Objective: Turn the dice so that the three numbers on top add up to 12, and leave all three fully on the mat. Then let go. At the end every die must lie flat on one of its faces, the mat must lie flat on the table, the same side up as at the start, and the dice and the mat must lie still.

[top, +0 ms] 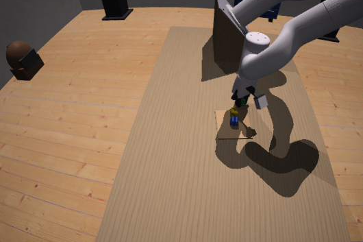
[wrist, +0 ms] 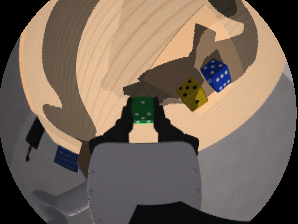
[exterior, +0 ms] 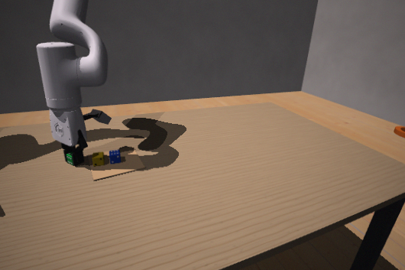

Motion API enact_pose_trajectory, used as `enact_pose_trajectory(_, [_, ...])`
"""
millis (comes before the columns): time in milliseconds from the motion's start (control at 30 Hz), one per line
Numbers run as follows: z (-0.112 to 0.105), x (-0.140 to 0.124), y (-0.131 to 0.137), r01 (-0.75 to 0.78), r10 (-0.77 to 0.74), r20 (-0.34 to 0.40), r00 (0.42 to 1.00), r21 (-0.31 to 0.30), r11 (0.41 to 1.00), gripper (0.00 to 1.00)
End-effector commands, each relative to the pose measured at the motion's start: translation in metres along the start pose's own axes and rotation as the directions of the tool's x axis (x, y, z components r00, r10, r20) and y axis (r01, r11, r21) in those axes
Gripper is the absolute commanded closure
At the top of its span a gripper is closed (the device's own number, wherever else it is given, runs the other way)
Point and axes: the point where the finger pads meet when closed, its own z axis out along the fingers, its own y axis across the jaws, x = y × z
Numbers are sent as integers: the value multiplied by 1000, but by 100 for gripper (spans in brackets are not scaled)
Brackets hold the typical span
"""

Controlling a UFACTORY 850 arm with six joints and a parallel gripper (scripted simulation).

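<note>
My gripper is shut on the green die, low over the table at the mat's edge. It also shows in the exterior view, where the gripper grips the green die, and in the top view. The yellow die and the blue die sit side by side on the small tan mat. In the wrist view the yellow die and blue die lie up and right of my fingers. In the top view the yellow die sits just behind the blue die. The arm's shadow covers much of the mat.
A dark upright board stands on the table behind the arm. An orange object lies on the floor beyond the table at the far right. A brown round object on a box sits on the floor at left.
</note>
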Motion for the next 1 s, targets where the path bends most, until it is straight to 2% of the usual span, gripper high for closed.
enact_pose_trajectory(0, [-3, 1, 1, 0, 0, -1, 1000, -1, 1000, 73])
enact_pose_trajectory(133, [-22, 1, 1, 0, 0, -1, 1000, -1, 1000, 73])
enact_pose_trajectory(467, [-90, 1, 0, 0, 0, -1, 1000, -1, 1000, 73])
enact_pose_trajectory(667, [-99, 1, 0, 0, 0, -1, 1000, -1, 1000, 73])
enact_pose_trajectory(967, [-100, 1, 1, 0, 0, -1, 1000, -1, 1000, 73])
